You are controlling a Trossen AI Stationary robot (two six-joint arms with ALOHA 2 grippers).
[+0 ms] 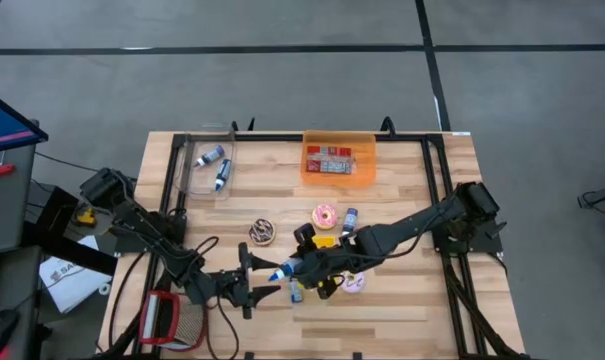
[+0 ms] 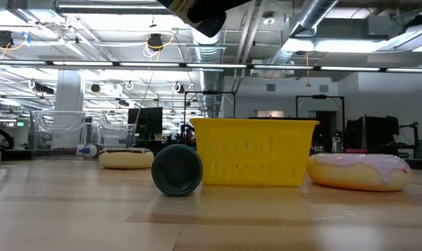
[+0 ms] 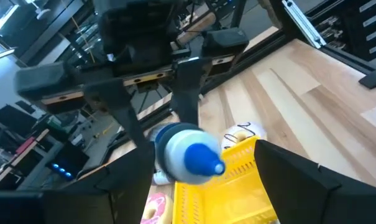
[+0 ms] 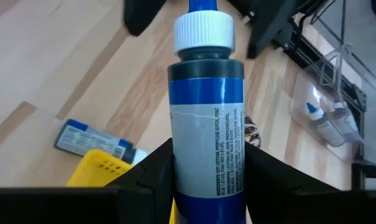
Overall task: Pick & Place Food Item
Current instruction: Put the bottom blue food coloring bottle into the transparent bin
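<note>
The right arm reaches in from the table's right edge, stretched low and long toward the centre front. The right gripper (image 1: 300, 266) has its fingers (image 4: 151, 163) clamped on a bottle (image 4: 206, 118). Facing it, just beyond the bottle's tip, the left gripper (image 1: 265, 291) stands with fingers (image 3: 299, 171) spread wide, its arm folded behind.
</note>
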